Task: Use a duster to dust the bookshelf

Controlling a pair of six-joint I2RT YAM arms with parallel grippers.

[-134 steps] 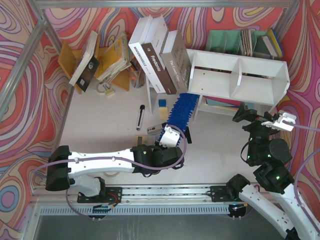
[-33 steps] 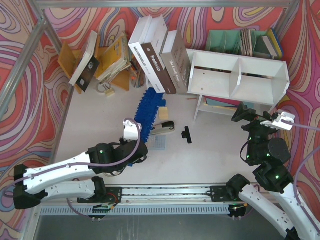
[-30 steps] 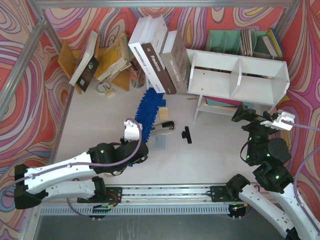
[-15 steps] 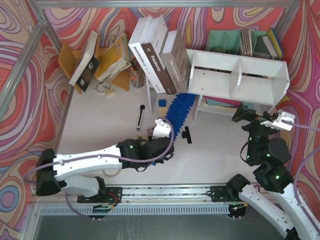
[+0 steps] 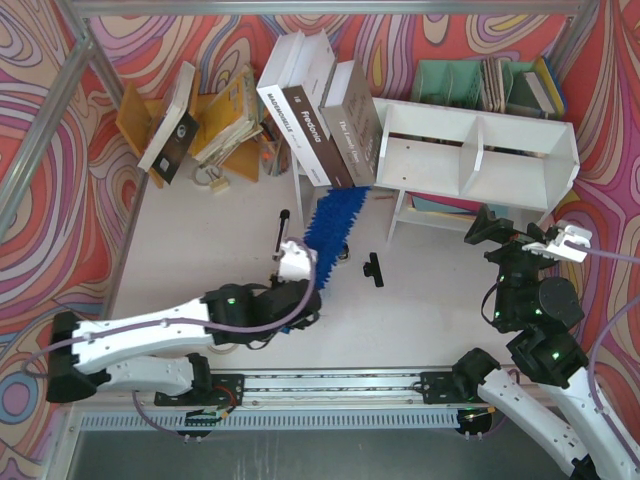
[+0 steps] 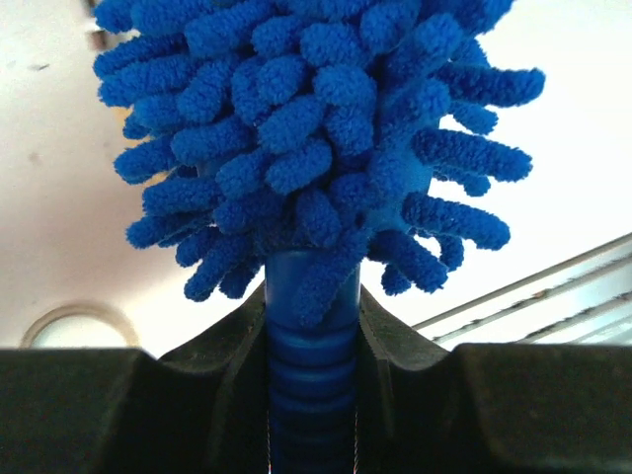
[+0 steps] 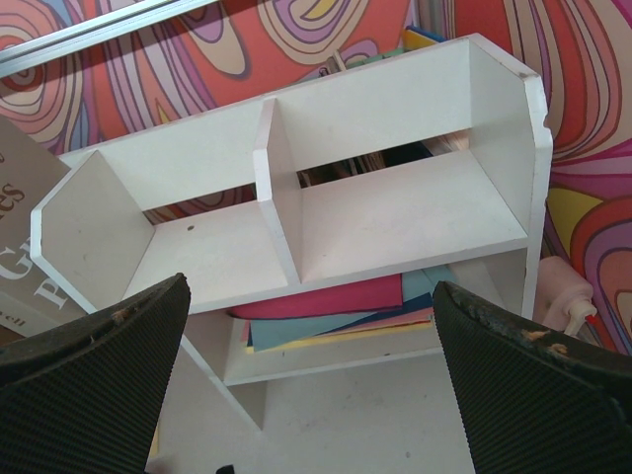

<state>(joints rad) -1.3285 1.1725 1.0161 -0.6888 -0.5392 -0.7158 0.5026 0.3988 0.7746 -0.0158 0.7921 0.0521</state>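
The white bookshelf (image 5: pixel 520 160) stands at the back right on legs, its two compartments bare (image 7: pixel 395 217). My left gripper (image 5: pixel 297 268) is shut on the ribbed handle of the blue duster (image 5: pixel 333 225). The fluffy head points up and away toward the leaning books and the shelf's left end; whether it touches either I cannot tell. In the left wrist view the duster (image 6: pixel 316 128) fills the frame, and the fingers (image 6: pixel 222 365) clamp the handle on both sides. My right gripper (image 5: pixel 525 236) hovers open in front of the shelf, its fingers (image 7: pixel 89 385) wide apart with nothing between them.
Several large books (image 5: pixel 320 120) lean against the shelf's left end. A teal file organiser (image 5: pixel 480 85) stands behind the shelf and an orange book rack (image 5: pixel 215 120) at the back left. Coloured sheets (image 7: pixel 336 306) lie under the shelf. A black pen (image 5: pixel 281 232) and a small black piece (image 5: pixel 373 268) lie on the table.
The left arm swung the duster right toward the shelf's left leg, then came back a little to the left. The grip on the handle has held. The right arm has not moved.
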